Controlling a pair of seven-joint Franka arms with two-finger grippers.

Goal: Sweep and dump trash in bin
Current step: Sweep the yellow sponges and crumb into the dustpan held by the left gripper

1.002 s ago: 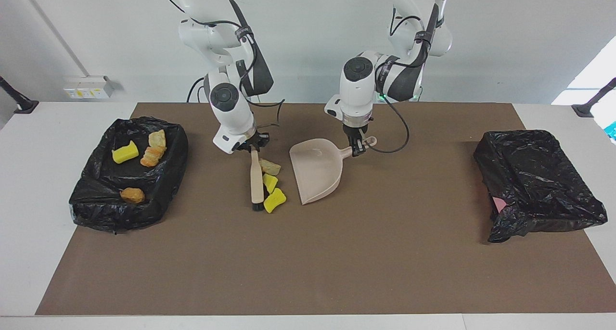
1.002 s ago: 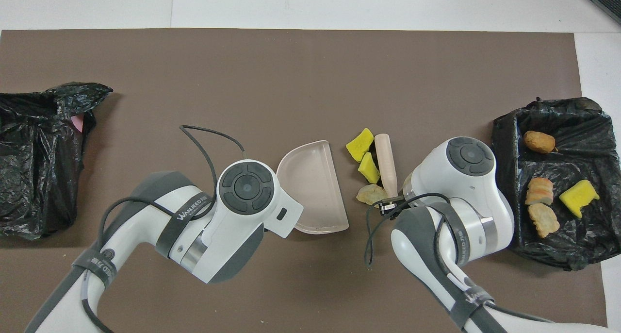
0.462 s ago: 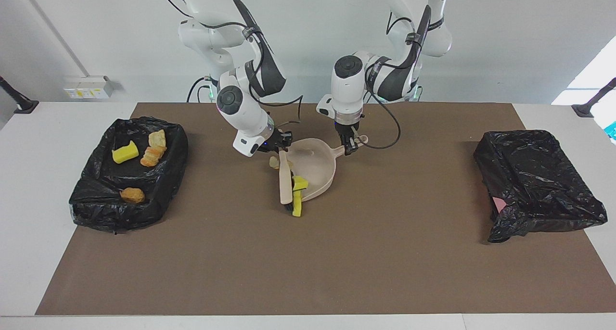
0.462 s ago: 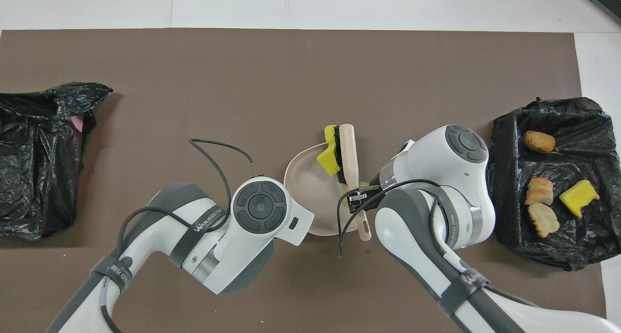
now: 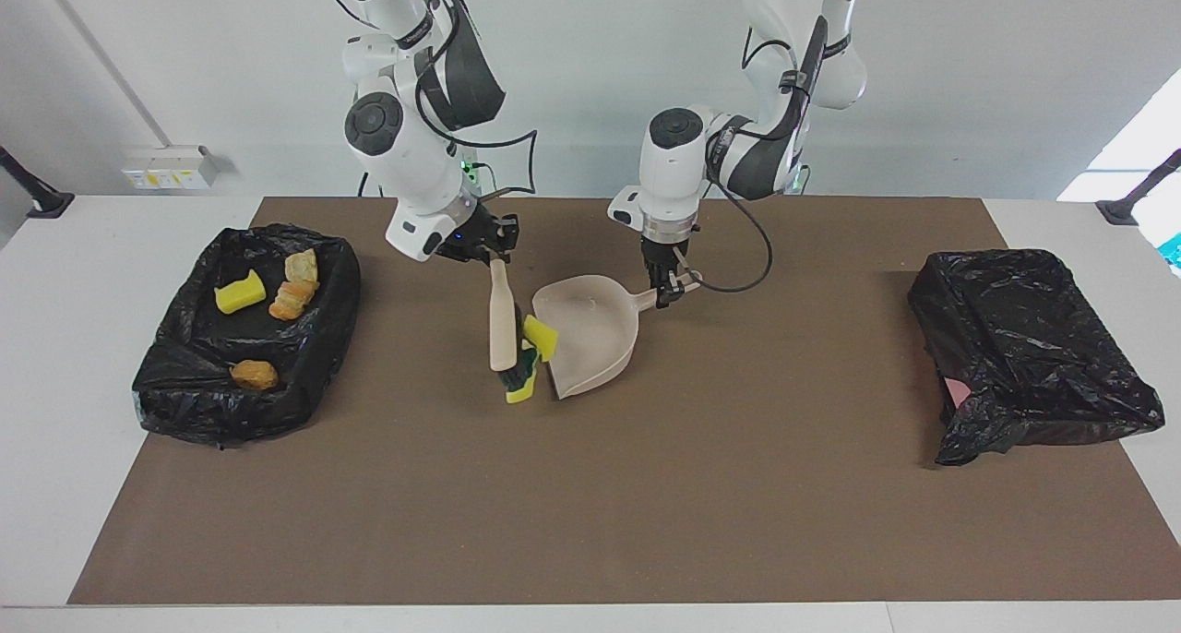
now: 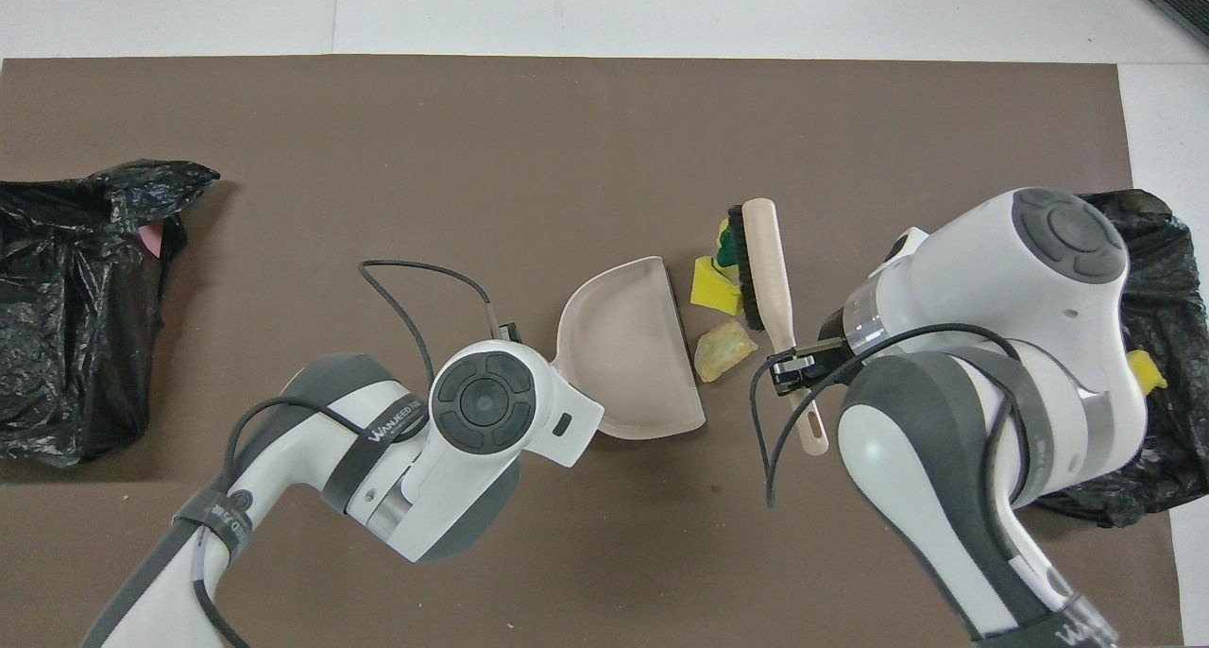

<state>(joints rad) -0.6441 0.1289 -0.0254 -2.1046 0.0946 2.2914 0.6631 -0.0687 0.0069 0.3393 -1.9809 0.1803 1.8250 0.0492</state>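
A beige dustpan (image 5: 590, 333) (image 6: 628, 360) sits mid-mat, and my left gripper (image 5: 666, 292) is shut on its handle. Its mouth faces a beige brush (image 5: 501, 324) (image 6: 767, 270), whose handle my right gripper (image 5: 491, 250) (image 6: 793, 369) is shut on. The brush hangs tilted with its bristles low. Loose trash lies between brush and pan mouth: a yellow lump (image 5: 540, 336) (image 6: 715, 284), another yellow lump (image 5: 518, 391) by the bristles, and a pale beige lump (image 6: 724, 350). The black-lined bin (image 5: 184, 384) (image 6: 1166, 280) at the right arm's end holds several lumps, one of them yellow (image 5: 240, 293).
A crumpled black bag (image 5: 1024, 352) (image 6: 76, 298) lies at the left arm's end of the brown mat (image 5: 590, 504). The right arm's wrist covers much of the bin in the overhead view. White table borders the mat on three sides.
The brush had pushed the lumps against the pan mouth. The right arm has since risen and drawn the brush back toward its own end. The lumps lie outside the pan.
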